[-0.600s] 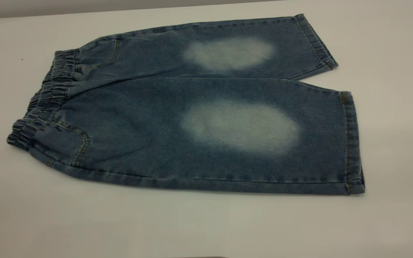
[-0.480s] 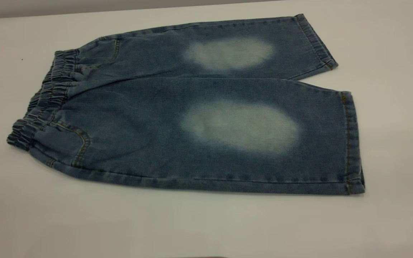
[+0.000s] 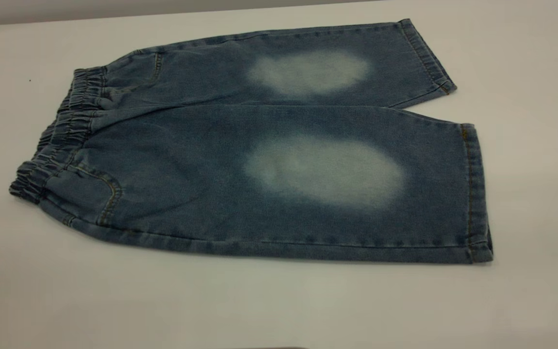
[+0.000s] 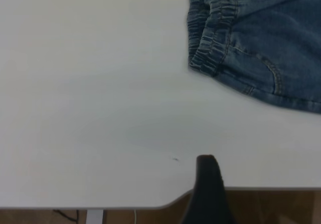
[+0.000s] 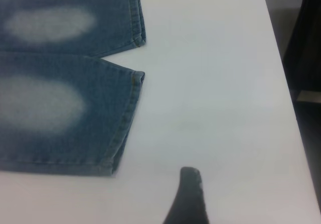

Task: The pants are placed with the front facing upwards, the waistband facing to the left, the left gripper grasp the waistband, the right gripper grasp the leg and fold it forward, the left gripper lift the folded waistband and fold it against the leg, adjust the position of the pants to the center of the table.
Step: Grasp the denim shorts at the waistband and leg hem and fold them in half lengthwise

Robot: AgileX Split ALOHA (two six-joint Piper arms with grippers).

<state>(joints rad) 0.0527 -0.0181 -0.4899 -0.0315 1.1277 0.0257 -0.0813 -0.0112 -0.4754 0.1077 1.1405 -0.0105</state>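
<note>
place: lab-like test bench | cue: bare white table [image 3: 66,300]

Only one dark, rounded fingertip per gripper shows: left gripper [image 4: 207,184] black, right gripper [image 5: 187,196] charcoal w/ paler edge.

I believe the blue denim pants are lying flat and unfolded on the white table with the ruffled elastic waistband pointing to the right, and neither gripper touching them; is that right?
Not quite. The ruffled elastic waistband points left, not right, as the exterior view shows. The rest holds: the blue denim pants lie flat and unfolded on the white table, and neither the left gripper nor the right gripper touches them.
</note>
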